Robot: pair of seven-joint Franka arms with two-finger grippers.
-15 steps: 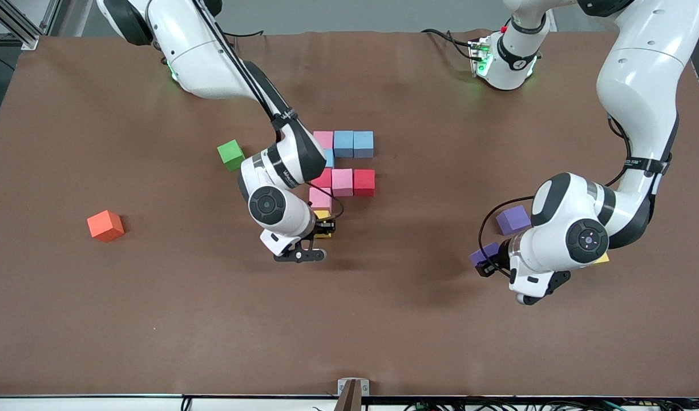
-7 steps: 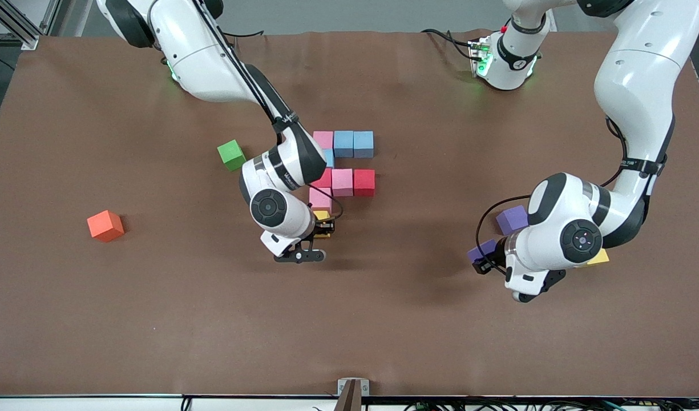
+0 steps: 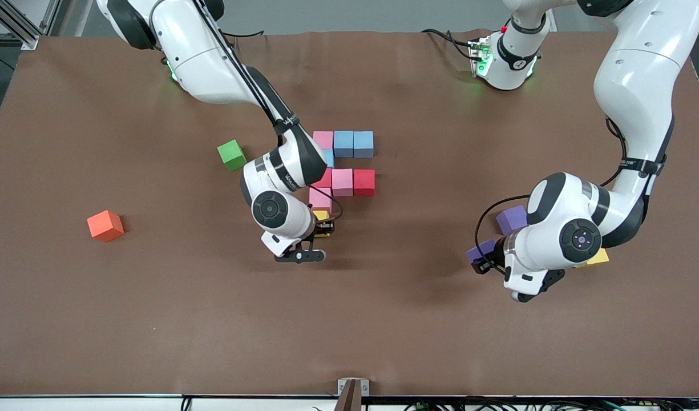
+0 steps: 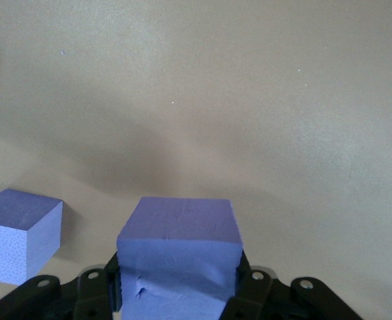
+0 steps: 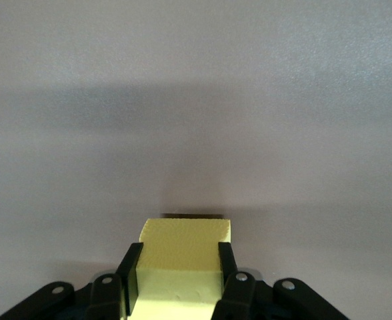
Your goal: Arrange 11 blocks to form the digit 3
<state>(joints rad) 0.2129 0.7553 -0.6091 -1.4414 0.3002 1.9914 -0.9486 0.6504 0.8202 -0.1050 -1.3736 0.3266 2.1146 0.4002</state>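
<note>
My left fingers [image 4: 246, 280] are clamped narrow on a purple block [image 4: 179, 233], and over the last second I've carried it slightly toward the digit 3 [image 3: 342, 181], away from the second purple block [image 3: 512, 218] on the table [image 3: 155, 314]. So the bottom bar's filling has begun. My right fingers [image 5: 131, 273] have hardly stirred, pinching the yellow block [image 5: 183, 247] just beside the pink block [image 3: 320, 198] at the figure's nearest end. I can't tell if it is resting down. My right arm covers part of the figure, and a yellow patch [image 3: 597, 258] peeks from under my left arm
</note>
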